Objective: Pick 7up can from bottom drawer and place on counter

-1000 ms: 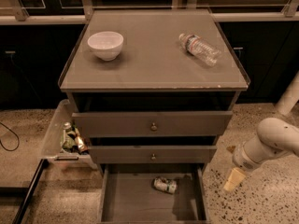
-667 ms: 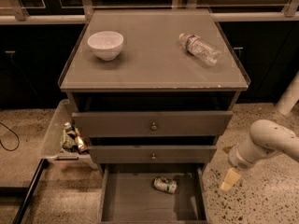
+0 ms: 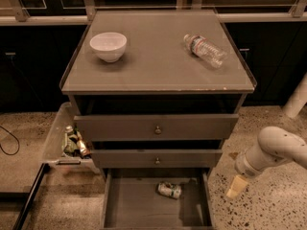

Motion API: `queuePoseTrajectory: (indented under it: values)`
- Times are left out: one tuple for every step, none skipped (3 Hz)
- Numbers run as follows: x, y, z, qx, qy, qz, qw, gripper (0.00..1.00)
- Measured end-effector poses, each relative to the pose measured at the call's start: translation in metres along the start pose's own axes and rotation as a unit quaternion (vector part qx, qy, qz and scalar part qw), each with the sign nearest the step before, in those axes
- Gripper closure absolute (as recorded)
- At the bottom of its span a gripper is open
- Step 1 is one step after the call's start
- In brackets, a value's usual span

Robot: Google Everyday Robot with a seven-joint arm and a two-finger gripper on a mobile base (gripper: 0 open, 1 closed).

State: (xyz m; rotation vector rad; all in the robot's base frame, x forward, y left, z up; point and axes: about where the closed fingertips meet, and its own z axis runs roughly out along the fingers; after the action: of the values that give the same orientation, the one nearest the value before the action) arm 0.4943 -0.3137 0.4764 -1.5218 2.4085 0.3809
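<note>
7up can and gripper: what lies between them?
Camera view: only bare floor of the bottom drawer and its right wall lie between the 7up can and the gripper, which hangs outside it.

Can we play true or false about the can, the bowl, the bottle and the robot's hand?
1. The 7up can lies in the bottom drawer. True.
2. The gripper holds the can. False: it hangs outside the drawer, apart from the can.
3. The white bowl sits on the counter. True.
4. The water bottle stands upright. False: it lies on its side.
</note>
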Motion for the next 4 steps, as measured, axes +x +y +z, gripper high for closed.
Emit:
queuePoseTrajectory:
  values:
    - [-0.004, 0.005, 0.017, 0.033, -0.029, -0.016, 0.9989, 0.0]
    - [-0.014, 0.013, 0.044, 0.077, -0.084, -0.049, 0.9923, 0.0]
    - [-0.028, 0.018, 0.068, 0.109, -0.147, -0.082, 0.9797, 0.0]
    - [-0.037, 0.024, 0.109, 0.087, -0.192, -0.077, 0.9744, 0.0]
